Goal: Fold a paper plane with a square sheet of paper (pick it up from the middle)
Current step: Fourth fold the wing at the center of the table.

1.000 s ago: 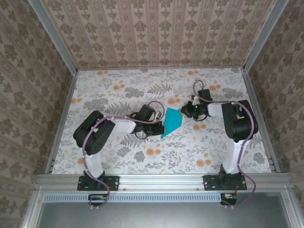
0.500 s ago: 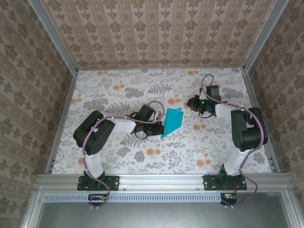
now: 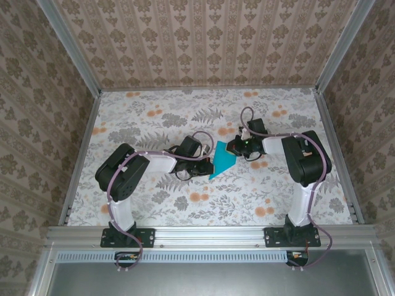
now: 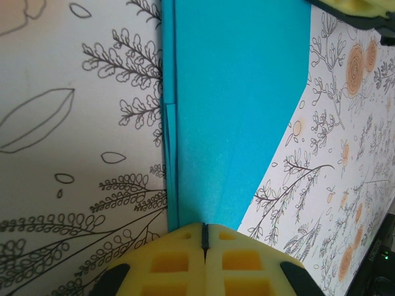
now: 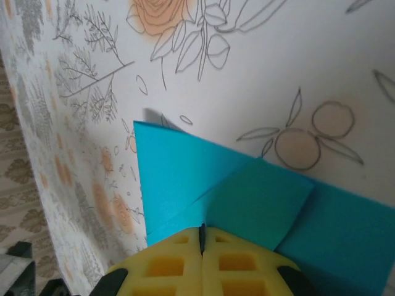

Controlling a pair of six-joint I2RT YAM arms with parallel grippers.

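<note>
The paper plane [image 3: 222, 159] is a teal folded sheet lying flat in the middle of the floral table, narrow end toward the left arm. My left gripper [image 3: 210, 167] is shut, its yellow fingertips resting on the narrow near end of the paper [image 4: 234, 92], beside a long straight crease. My right gripper [image 3: 232, 147] is shut too, its tips pressed down on the wide far end, where a folded flap [image 5: 259, 197] overlaps the sheet [image 5: 179, 172]. In the wrist views the left gripper [image 4: 205, 227] and right gripper [image 5: 202, 229] have no paper between their jaws.
The table carries a floral cloth [image 3: 154, 117] and is boxed in by wallpapered walls with aluminium posts [image 3: 68, 49]. The right gripper's yellow fingers [image 4: 355, 7] show at the far end of the paper. Open cloth lies to the left and along the back.
The right arm swung away to the right off the paper, then came back and set its shut tips on the paper's far end. The left gripper and paper stayed put.
</note>
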